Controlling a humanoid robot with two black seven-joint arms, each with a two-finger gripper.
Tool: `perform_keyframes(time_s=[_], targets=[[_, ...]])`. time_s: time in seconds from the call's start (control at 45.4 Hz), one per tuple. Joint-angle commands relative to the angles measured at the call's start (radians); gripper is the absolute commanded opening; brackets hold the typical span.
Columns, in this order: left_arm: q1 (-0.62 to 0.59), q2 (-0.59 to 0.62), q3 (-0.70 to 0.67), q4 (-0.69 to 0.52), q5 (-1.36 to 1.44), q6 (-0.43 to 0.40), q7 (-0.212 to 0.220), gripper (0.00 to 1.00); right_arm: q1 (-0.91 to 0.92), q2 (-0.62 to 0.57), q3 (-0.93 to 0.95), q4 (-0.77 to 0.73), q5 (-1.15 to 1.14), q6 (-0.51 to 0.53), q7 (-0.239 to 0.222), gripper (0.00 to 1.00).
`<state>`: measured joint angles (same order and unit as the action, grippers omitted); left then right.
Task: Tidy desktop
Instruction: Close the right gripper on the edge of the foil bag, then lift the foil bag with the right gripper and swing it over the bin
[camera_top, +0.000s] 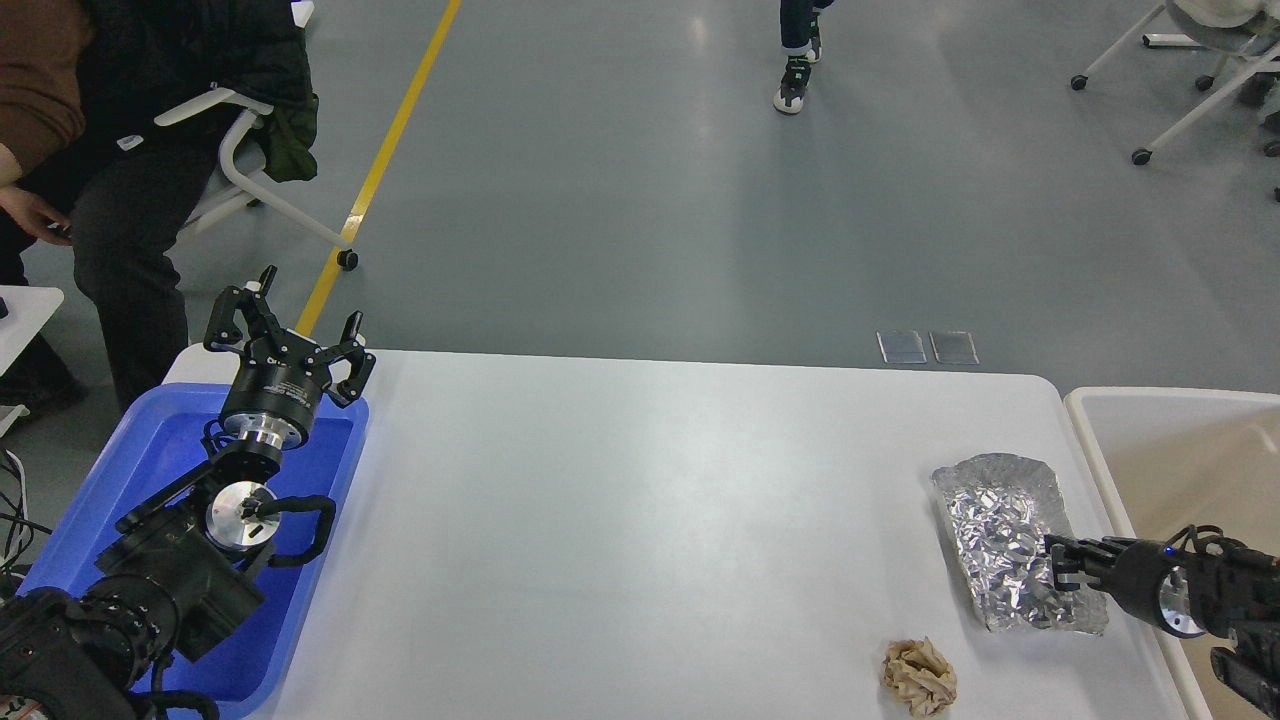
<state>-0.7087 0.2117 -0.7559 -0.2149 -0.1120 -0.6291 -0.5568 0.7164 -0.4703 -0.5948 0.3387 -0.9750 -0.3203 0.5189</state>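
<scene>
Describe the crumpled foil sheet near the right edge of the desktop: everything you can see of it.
The foil sheet is shiny, silver and heavily wrinkled, a roughly rectangular, tray-like piece with raised, ragged edges. It lies flat on the white desktop near its right edge, beside the cream bin. The right gripper meets its right side, jaws at the foil's edge; whether they have closed on it cannot be told. A crumpled brown paper ball sits apart, nearer the front.
</scene>
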Motion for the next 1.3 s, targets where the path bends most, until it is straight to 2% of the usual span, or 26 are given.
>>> perform_keyframes(time_s=[0.0,0.309,0.375,0.463,0.661,0.838,1.036,1.19,1.279], targets=[[0.000,0.000,0.000,0.000,0.000,0.000,0.000,1.00,-0.002,-0.001,-0.002,0.000,-0.001,0.003,0.003,0.00],[0.000,0.000,0.000,0.000,0.000,0.000,0.000,1.00,0.034,-0.010,0.021,0.017,0.009,-0.002,0.018,0.00],[0.000,0.000,0.000,0.000,0.000,0.000,0.000,1.00,0.061,-0.028,0.041,0.055,0.010,-0.002,0.036,0.00],[0.000,0.000,0.001,0.000,0.000,0.000,0.000,1.00,0.110,-0.103,0.059,0.149,0.009,-0.002,0.053,0.00],[0.000,0.000,0.001,0.000,0.000,0.000,0.000,1.00,0.261,-0.272,0.075,0.430,0.010,0.001,0.053,0.00],[0.000,0.000,0.001,0.000,0.000,0.000,0.000,1.00,0.371,-0.398,0.093,0.608,0.018,0.020,0.055,0.00],[0.000,0.000,0.000,0.000,0.000,-0.001,0.000,1.00,0.537,-0.533,0.093,0.781,0.073,0.141,0.055,0.00],[0.000,0.000,0.000,0.000,0.000,0.000,0.000,1.00,0.644,-0.593,0.093,0.793,0.199,0.295,0.055,0.00],[0.000,0.000,0.000,0.000,0.000,-0.001,0.000,1.00,0.690,-0.617,0.095,0.793,0.274,0.351,0.055,0.00]])
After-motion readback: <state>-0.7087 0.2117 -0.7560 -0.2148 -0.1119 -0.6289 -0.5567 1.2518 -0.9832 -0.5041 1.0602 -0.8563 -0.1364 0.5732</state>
